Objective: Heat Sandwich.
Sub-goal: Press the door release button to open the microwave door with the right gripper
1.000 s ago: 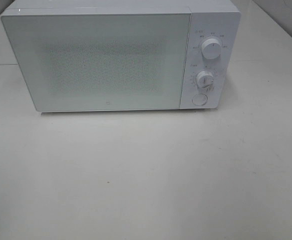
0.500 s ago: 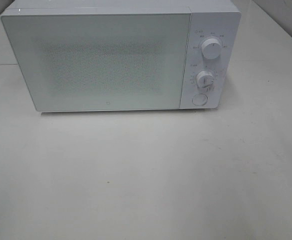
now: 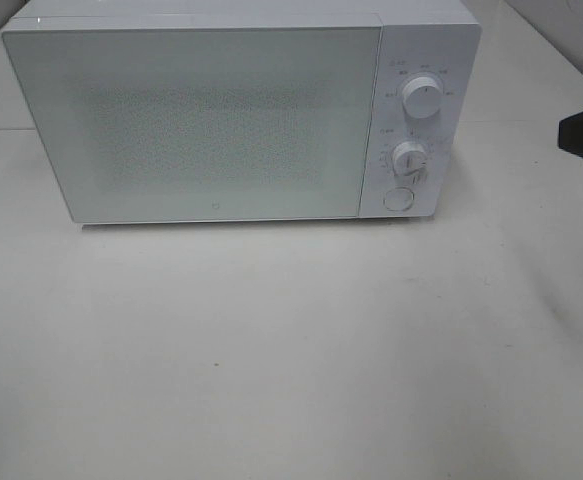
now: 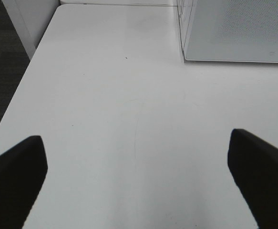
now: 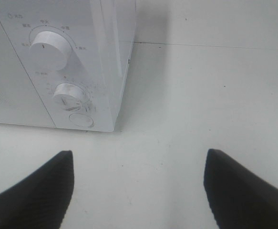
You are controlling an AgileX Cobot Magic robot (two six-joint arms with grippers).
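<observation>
Gaping wide and empty, the black left gripper (image 4: 135,135) and right gripper (image 5: 139,152) face a shut boxy white microwave (image 3: 211,120) at twelve o'clock.

Lab-like setup: microwave (image 3: 201,120) on white table (image 3: 291,350)

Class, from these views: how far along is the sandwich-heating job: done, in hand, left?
Done: nothing visibly; the white box-shaped microwave is shut and no sandwich shows. In hand: the open, empty right gripper hovers near the round white dials; the left gripper hangs open over the white table. Left: seemingly every step.
</observation>
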